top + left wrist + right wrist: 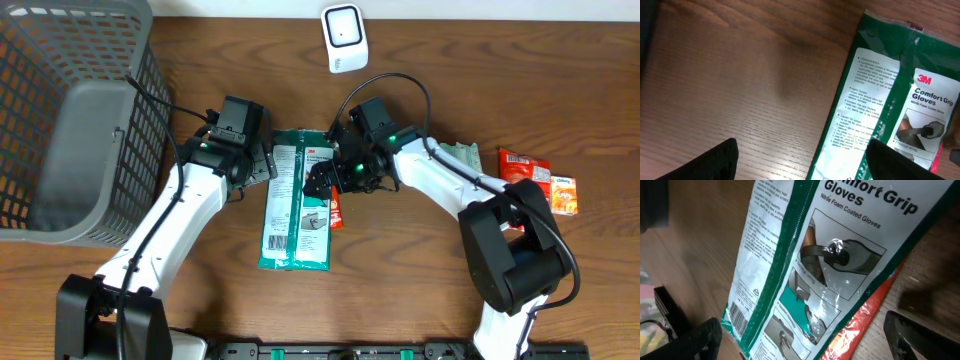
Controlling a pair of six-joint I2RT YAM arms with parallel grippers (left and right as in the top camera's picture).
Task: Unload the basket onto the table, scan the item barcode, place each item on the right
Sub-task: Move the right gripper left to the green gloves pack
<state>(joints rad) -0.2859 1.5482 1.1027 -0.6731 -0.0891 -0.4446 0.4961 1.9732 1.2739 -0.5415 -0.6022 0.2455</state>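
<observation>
Though flanked by both grippers, held by neither: glove packet (297, 200), flat on wooden table (420, 290), printed side up. Barcode (740, 322) face up near one end of packet. Left gripper (800, 162): jaws spread wide, nothing between, just beside packet's left edge. Right gripper (800, 337): jaws spread wide over packet's right half, gripping nothing. Red pack (337, 212) tucked under packet's right edge. White scanner (342, 38) at far edge, well apart from packet. Grey basket (60, 100) at left; snack packs (525, 168) at right.

Basket (40, 70) blocks L; scanner (343, 37) top ctr; snack packs (525, 168) R; table (400, 290) front open.
</observation>
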